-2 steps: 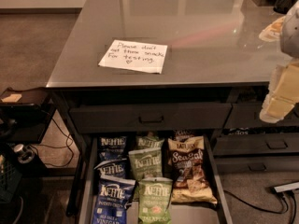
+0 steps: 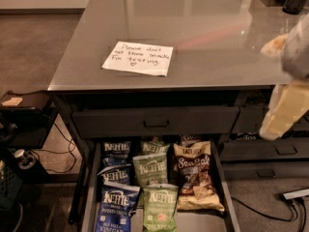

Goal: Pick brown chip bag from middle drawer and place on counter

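Your claw [image 2: 285, 108] hovers with the counter [image 2: 193, 47] at its left; it is released. Below-left, the drawer [image 2: 225, 187] stands open, leaving the brown bag [image 2: 195, 178] reachable.

pincer [image 2: 285, 108]: far right, by surface [image 2: 217, 42] edge | brown chip bag [image 2: 197, 175]: rightmost in open middle drawer [image 2: 91, 187] | note [image 2: 138, 58]: on surface

The gripper [image 2: 286, 88] hangs at the right edge. Below-left of its jaws, the middle drawer [image 2: 90, 178] is open overhead, with green bags [image 2: 150, 169] crowding the brown chip bag [image 2: 195, 173].
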Motion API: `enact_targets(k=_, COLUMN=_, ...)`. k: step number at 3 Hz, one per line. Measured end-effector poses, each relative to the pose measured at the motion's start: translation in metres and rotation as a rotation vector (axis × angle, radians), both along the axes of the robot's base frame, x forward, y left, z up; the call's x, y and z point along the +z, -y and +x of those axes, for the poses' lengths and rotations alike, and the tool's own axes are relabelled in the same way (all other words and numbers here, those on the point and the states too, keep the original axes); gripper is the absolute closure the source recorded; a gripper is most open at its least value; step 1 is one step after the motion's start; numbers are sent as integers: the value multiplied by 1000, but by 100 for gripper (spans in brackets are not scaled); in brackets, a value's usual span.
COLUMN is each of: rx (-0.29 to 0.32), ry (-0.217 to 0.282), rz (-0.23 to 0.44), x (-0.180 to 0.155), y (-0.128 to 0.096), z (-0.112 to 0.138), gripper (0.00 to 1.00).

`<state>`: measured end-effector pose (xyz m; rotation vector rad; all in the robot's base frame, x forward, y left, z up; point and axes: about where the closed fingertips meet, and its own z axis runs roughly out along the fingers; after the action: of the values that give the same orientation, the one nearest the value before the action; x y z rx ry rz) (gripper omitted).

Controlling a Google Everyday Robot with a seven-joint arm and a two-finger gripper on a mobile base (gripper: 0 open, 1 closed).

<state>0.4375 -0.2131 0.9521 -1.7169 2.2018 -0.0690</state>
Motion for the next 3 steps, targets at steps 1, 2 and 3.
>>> enact_targets(k=1, rx=89, ry=-1, rz=95, x=-68, y=-21, z=-12, gripper=0)
enact_targets(k=2, rx=185, ry=19, rz=185, x=-133, y=-44, z=-14, gripper=0)
enact_targets(k=3, rx=242, ry=7, rz=268, x=-196, y=-64, z=-7, gripper=0)
